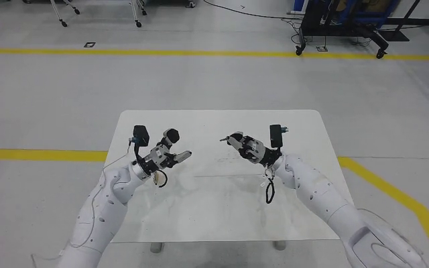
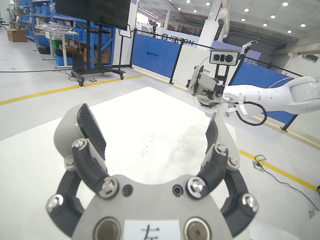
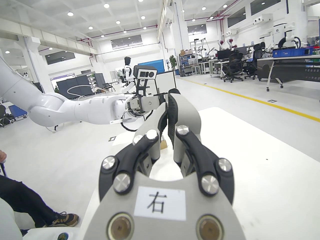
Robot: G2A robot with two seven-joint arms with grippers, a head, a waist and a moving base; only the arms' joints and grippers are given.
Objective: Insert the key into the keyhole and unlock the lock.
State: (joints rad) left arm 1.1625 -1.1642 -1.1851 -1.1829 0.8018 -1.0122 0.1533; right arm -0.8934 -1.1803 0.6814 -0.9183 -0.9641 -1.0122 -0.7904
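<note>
Bench: a white top, with both arms raised above its middle, one from each side.
Left arm: held over the bench's left half, its wrist turned toward the other arm.
Right arm: held over the right half, facing the left arm and well apart from it.
Left gripper: spread wide and holding nothing. It hangs above the bench and touches nothing.
Right gripper: pinched together at the tips and lifted off the bench. A thin key is nipped inside.
Lock: it cannot be placed from these views, and neither gripper has hold of a lock body.
Key: it is held in the tips of the right gripper.
Progress: judged to be early on, with the key already gripped. There is no sign of an insertion, a turn or an opened lock.
Left to do: steady the lock, line the key up with the keyhole, push it in and turn it.
</note>
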